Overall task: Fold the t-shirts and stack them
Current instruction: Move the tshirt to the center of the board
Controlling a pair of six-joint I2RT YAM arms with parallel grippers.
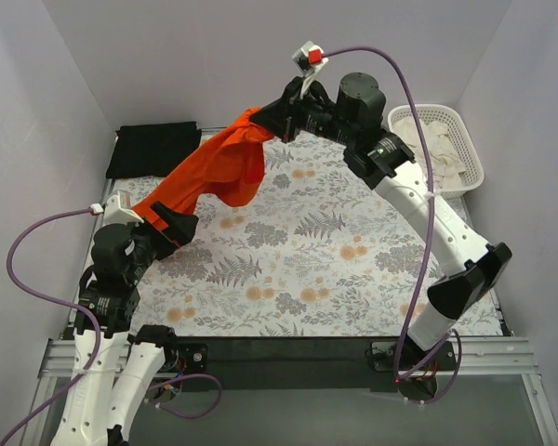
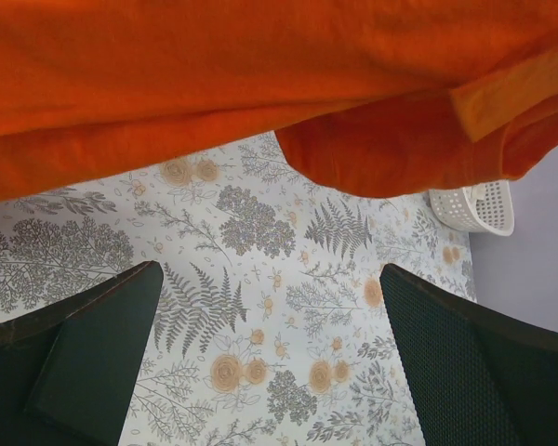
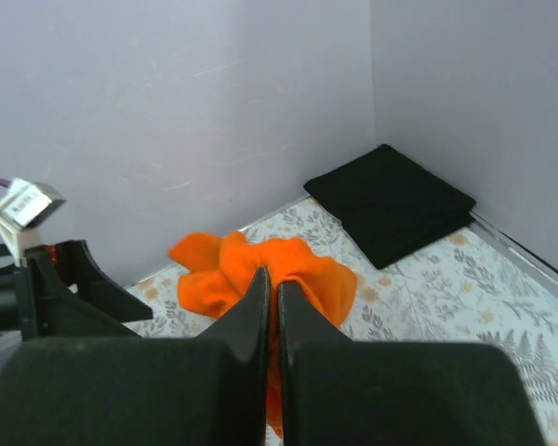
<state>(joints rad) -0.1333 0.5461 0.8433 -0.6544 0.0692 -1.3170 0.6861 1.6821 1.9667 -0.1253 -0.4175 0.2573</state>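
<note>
Now the bright orange t-shirt (image 1: 219,167) is held up in the air over the far left part of the flowery tablecloth (image 1: 335,251). Its top end is pinched by the right gripper (image 1: 277,125), whose two fingers are pressed tight together on a bunch of the cloth; from the right wrist, orange folds are seen puffed out on both sides of those fingers. From there the shirt is stretched down and to the left like a slide, and its low end is found at the left gripper (image 1: 167,221). The fingers of the left gripper are spread wide apart and nothing is clamped between them; from the left wrist only tablecloth is seen in the gap, with the orange cloth hung above. Whether the cloth is touched by that gripper cannot be told. The black t-shirt (image 1: 153,147) is laid folded flat in the far left corner, and it is touched by neither gripper. A white basket (image 1: 472,156) with pale cloths (image 1: 435,139) in it is set at the far right corner
</note>
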